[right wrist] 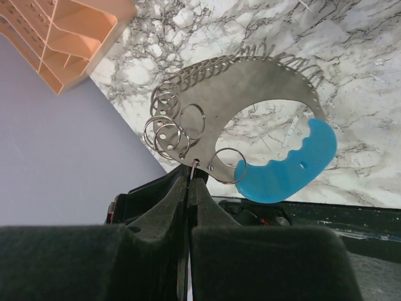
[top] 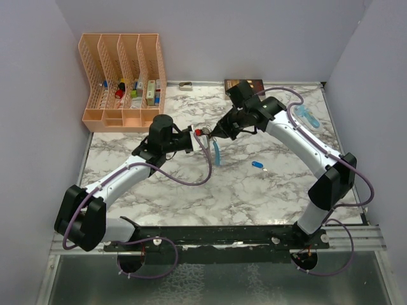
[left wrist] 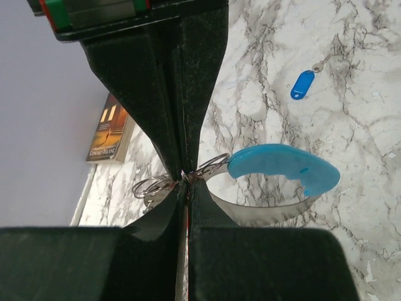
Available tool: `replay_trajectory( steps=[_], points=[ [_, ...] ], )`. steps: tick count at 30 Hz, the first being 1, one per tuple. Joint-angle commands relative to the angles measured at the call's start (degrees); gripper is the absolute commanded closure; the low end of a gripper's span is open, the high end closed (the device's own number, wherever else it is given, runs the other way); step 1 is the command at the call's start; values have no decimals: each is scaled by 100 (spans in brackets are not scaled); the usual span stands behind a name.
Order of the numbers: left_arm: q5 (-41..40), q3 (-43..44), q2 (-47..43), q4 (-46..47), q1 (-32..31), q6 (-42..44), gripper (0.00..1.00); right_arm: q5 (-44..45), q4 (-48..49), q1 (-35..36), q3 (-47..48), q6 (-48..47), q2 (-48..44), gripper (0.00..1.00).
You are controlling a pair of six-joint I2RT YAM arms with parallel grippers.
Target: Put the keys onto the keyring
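Observation:
My left gripper (top: 195, 135) (left wrist: 187, 183) is shut, and a thin red strip of the red key (top: 200, 132) shows between its pads. It meets my right gripper (top: 215, 132) (right wrist: 191, 174) tip to tip above the middle of the table. The right one is shut on a small ring of the keyring (right wrist: 250, 88). The keyring is a grey metal plate with several split rings and a light-blue grip (right wrist: 289, 168) (left wrist: 282, 169) (top: 216, 152), and it hangs free below the jaws. The dark blue key (top: 257, 165) (left wrist: 302, 84) lies alone on the marble.
A peach desk organizer (top: 124, 79) (right wrist: 69, 31) with small items stands at the back left. A dark book (top: 245, 84) (left wrist: 109, 135) lies at the back edge. A pale-blue see-through object (top: 305, 116) rests at the right, under the right arm's cable. Grey walls close in both sides.

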Motion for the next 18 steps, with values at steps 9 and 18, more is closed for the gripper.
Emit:
replay_trajectory(
  steps=[9,18],
  points=[
    [800,433,-348,-771,-30,668,100,37,1115,-106,-902,-636,-1058,43],
    [1802,981,-286,-2342,126,1455,100,-1133,2404,-1341,-1503,-4818,-1791,35]
  ],
)
